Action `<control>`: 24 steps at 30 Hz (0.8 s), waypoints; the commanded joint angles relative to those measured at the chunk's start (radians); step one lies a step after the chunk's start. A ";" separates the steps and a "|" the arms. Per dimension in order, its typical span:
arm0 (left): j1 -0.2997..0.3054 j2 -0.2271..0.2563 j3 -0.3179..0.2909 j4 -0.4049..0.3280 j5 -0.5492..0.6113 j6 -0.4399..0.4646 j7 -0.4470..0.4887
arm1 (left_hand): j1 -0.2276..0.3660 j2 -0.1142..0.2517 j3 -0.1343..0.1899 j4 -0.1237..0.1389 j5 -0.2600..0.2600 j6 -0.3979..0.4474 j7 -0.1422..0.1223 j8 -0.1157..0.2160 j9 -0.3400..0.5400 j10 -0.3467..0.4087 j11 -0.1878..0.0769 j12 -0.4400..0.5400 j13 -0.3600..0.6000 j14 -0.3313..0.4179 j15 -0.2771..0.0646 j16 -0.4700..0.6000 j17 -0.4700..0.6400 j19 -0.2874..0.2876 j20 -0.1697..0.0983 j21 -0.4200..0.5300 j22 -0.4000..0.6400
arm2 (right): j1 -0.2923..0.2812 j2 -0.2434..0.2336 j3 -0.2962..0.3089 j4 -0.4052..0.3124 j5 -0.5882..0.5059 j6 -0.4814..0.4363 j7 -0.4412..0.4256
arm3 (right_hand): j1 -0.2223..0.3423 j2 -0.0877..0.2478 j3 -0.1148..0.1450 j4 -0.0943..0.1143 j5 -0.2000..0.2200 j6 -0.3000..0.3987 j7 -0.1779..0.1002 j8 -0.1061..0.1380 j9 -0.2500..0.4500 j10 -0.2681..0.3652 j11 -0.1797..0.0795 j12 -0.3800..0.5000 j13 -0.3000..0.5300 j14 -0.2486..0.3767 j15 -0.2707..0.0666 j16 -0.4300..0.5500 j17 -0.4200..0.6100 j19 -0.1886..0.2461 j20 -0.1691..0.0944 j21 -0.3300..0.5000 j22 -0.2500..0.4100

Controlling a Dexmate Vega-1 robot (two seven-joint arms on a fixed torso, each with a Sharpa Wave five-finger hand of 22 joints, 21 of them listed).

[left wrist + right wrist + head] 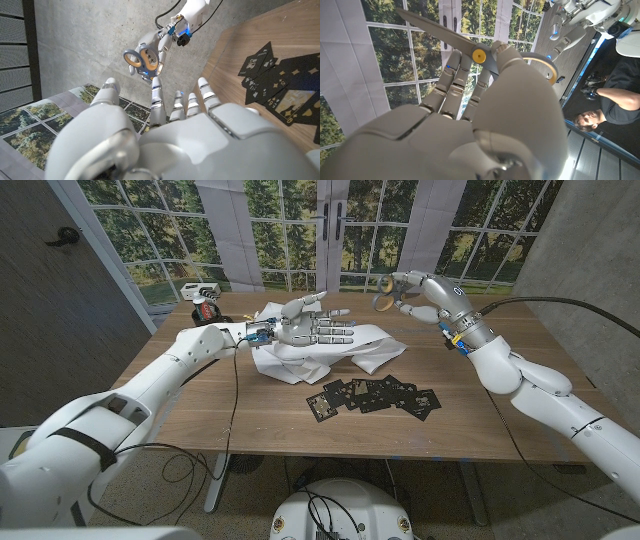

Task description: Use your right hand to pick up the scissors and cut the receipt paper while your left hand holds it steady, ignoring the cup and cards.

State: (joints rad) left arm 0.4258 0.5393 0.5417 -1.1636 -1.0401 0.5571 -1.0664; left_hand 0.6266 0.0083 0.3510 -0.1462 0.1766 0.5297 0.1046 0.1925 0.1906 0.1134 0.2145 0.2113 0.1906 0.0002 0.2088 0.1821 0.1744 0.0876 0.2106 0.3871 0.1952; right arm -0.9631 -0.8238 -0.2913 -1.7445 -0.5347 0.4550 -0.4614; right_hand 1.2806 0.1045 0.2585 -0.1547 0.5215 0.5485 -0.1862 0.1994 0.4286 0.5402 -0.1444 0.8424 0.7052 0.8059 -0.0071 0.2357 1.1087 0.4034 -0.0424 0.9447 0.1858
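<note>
The white right hand [470,125] filled the near wrist view, fingers closed round grey-bladed scissors with a yellow pivot and orange-ringed handles [470,45], blades closed and pointing away from the palm. It hung above the brown wooden desk [250,420], apart from the crumpled white receipt paper [375,345]. The left hand [318,328] hovered over that paper, fingers spread, holding nothing.

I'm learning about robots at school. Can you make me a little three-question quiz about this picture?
1. True or false: the right hand holds the scissors above the table.
2. What lies under the left hand? A) cup B) receipt paper C) cards
3. Fill in: the scattered cards are ____ in colour.

Key: 1 true; 2 B; 3 black.
</note>
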 commanded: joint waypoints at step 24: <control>-0.089 -0.108 0.058 0.183 0.066 0.008 -0.140 | 0.020 0.014 -0.001 -0.008 -0.002 -0.022 -0.120 -0.003 -0.002 -0.065 0.003 -0.017 -0.001 -0.071 0.008 -0.006 0.004 -0.044 0.003 -0.050 -0.007 | 0.056 -0.026 -0.072 -0.003 -0.094 -0.028 -0.074 | 0.011 0.011 0.034 0.000 0.001 0.012 0.000 -0.001 0.006 0.069 -0.053 0.000 0.056 0.107 -0.233 -0.011 0.003 -0.010 -0.063 0.024 0.000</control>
State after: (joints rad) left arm 0.3696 0.4745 0.5798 -1.0548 -0.9987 0.5676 -1.1547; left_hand 0.6375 0.0191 0.3469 -0.1504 0.1766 0.5070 -0.0003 0.1924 0.1858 0.0557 0.2146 0.1955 0.1887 -0.0608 0.2127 0.1771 0.1744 0.0529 0.2123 0.3426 0.1858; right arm -0.9192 -0.8486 -0.3460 -1.7455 -0.6180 0.4301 -0.5232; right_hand 1.2810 0.1040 0.2585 -0.1548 0.5187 0.5557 -0.1861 0.1993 0.4290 0.5453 -0.1395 0.8405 0.7052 0.8113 -0.0056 0.2281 1.1092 0.3961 -0.0427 0.9602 0.1859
